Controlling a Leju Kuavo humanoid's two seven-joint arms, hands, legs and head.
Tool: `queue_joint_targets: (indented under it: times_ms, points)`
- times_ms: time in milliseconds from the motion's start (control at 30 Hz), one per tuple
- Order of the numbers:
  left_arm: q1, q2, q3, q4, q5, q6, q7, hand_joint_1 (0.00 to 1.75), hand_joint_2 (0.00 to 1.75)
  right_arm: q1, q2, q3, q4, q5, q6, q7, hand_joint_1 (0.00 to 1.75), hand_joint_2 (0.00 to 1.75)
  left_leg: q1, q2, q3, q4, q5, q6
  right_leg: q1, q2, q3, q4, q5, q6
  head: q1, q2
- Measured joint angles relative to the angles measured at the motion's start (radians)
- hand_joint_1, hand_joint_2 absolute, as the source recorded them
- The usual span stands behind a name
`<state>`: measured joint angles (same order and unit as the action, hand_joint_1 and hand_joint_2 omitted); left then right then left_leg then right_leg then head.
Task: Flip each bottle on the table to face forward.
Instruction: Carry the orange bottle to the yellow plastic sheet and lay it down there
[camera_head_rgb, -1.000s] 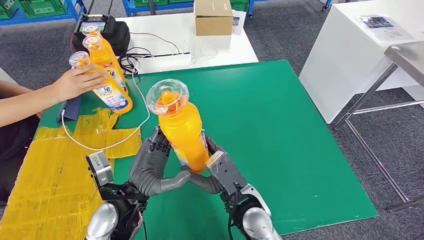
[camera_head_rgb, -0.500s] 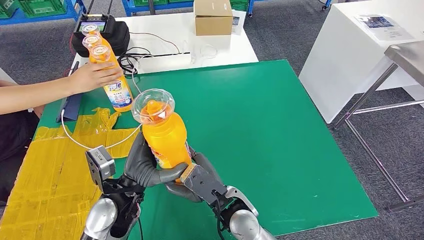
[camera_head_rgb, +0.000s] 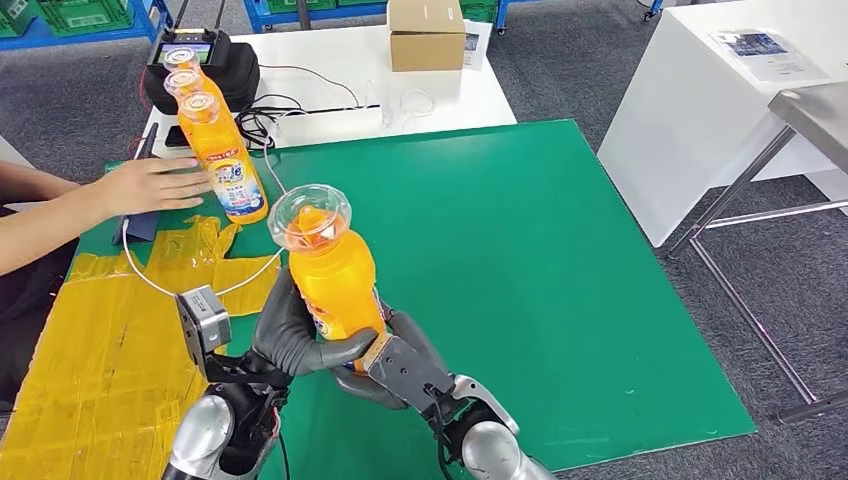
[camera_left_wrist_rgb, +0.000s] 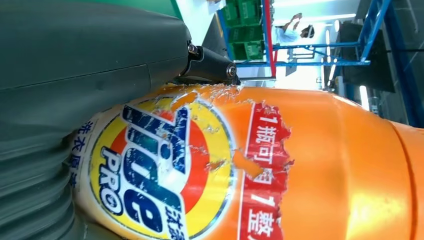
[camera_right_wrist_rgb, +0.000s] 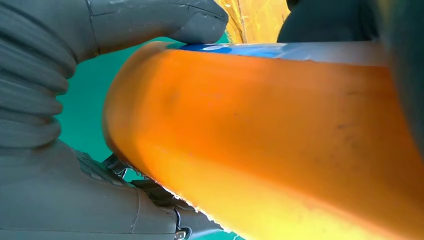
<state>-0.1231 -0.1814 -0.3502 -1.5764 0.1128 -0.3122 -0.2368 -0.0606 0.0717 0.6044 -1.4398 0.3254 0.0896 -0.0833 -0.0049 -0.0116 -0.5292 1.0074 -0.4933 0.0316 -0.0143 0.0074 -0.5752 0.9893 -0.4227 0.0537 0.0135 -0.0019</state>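
Note:
An orange detergent bottle (camera_head_rgb: 332, 275) with a clear cap is held upright above the green mat (camera_head_rgb: 520, 250), near its front left. My left hand (camera_head_rgb: 295, 335) grips its lower body from the left and my right hand (camera_head_rgb: 395, 365) holds it from the right and below. The torn yellow and blue label of this bottle (camera_left_wrist_rgb: 165, 165) fills the left wrist view beside my left hand (camera_left_wrist_rgb: 75, 70). The bottle's plain orange side (camera_right_wrist_rgb: 280, 130) is in the right wrist view, in my right hand (camera_right_wrist_rgb: 50, 150). Three more orange bottles (camera_head_rgb: 225, 160) stand at the mat's far left.
A person's hand (camera_head_rgb: 150, 185) lies on the table beside the three standing bottles. Yellow tape (camera_head_rgb: 110, 330) covers the left of the table, crossed by a white cable (camera_head_rgb: 250, 275). A cardboard box (camera_head_rgb: 426, 33) and a black device (camera_head_rgb: 200, 62) sit on the white table behind.
I lowered the held bottle toward me and to the left, then kept it nearly still. The person's hand stood a bottle upright beside the other two and has drawn back to the left.

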Motion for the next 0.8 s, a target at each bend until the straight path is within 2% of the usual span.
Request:
queue_joint_targets:
  times_ms: [267,300,333,433,467,600,733,800]
  points:
    - [0.003,0.007,-0.003,0.002,-0.001,-0.010,0.000,1.75,1.75,0.026,-0.005,0.000,-0.017,0.017,-0.025,-0.005,1.75,1.75,0.000,0.000,0.000,0.000,0.000,0.000,0.000,0.000,0.000,0.000,0.000,0.000,0.000,0.000]
    - [0.004,0.008,-0.004,0.002,-0.001,-0.011,-0.001,1.75,1.75,0.029,-0.006,0.000,-0.021,0.019,-0.027,-0.006,1.70,1.75,0.000,0.000,0.000,0.000,0.000,0.000,0.000,0.000,0.000,0.000,0.000,0.000,0.000,0.000]
    - [0.005,0.008,-0.005,0.002,-0.001,-0.011,-0.001,1.75,1.75,0.032,-0.008,0.000,-0.024,0.021,-0.028,-0.006,1.40,1.75,0.000,0.000,0.000,0.000,0.000,0.000,0.000,0.000,0.000,0.000,0.000,0.000,0.000,0.000]
    - [0.007,0.009,-0.006,0.000,-0.020,-0.003,-0.009,1.75,1.75,0.042,-0.009,0.000,-0.035,0.041,-0.047,-0.005,0.14,1.75,0.000,0.000,0.000,0.000,0.000,0.000,0.000,0.000,0.000,0.000,0.000,0.000,0.000,0.000]
    - [0.008,0.010,-0.007,-0.002,-0.037,0.007,-0.016,1.75,1.75,0.048,-0.010,0.000,-0.045,0.047,-0.054,-0.004,0.00,1.75,0.000,0.000,0.000,0.000,0.000,0.000,0.000,0.000,0.000,0.000,0.000,0.000,0.000,0.000]
    - [0.019,0.030,-0.002,-0.024,-0.217,0.113,-0.084,1.75,1.75,0.094,-0.036,-0.014,-0.135,0.020,-0.060,-0.006,0.00,1.75,0.000,0.000,-0.001,0.000,0.000,0.000,0.000,0.000,0.000,0.000,0.000,0.000,0.000,0.000]
    - [0.033,0.078,0.060,-0.039,-0.624,0.336,-0.148,1.75,1.75,0.135,-0.110,-0.059,-0.300,-0.080,-0.019,-0.038,0.00,1.75,0.000,0.001,0.000,0.000,0.000,0.000,0.000,0.001,0.000,0.000,0.000,0.000,0.000,0.000]
    - [0.041,0.103,0.105,-0.027,-0.765,0.406,-0.152,1.75,1.75,0.154,-0.151,-0.089,-0.366,-0.129,0.004,-0.060,0.00,1.75,0.000,0.001,0.000,0.000,0.000,0.000,0.000,0.001,-0.001,0.000,0.000,0.000,0.000,0.000]
